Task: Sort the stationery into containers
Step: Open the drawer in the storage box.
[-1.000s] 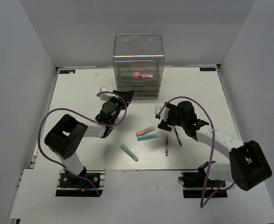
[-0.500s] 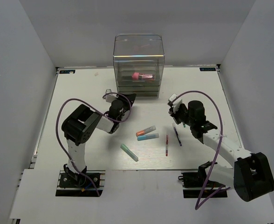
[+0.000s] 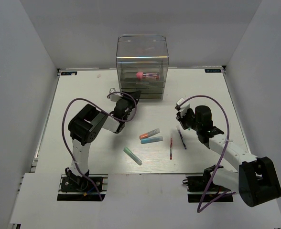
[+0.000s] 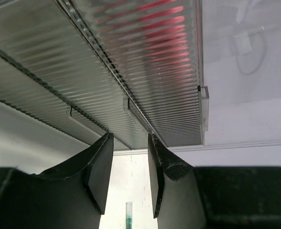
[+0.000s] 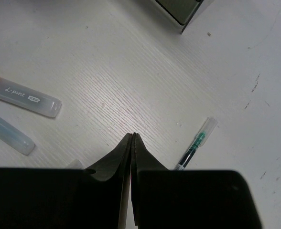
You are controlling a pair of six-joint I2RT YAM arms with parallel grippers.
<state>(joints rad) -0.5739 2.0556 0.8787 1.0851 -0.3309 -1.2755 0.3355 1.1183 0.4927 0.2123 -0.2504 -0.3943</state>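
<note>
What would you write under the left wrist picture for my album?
Open left hand up close to the ribbed drawers, something red showing through the plastic.

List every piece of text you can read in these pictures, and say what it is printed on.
"L-point": on the clear barrel of the orange-capped marker, in the right wrist view.
Small white badge beside that word: too blurred to read.
Blue stickers at the table's far corners: too small to read.

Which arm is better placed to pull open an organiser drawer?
Left. The left gripper, open, faces the organiser drawer fronts, lined up with a handle. The right gripper is shut, down by a pen.
</note>
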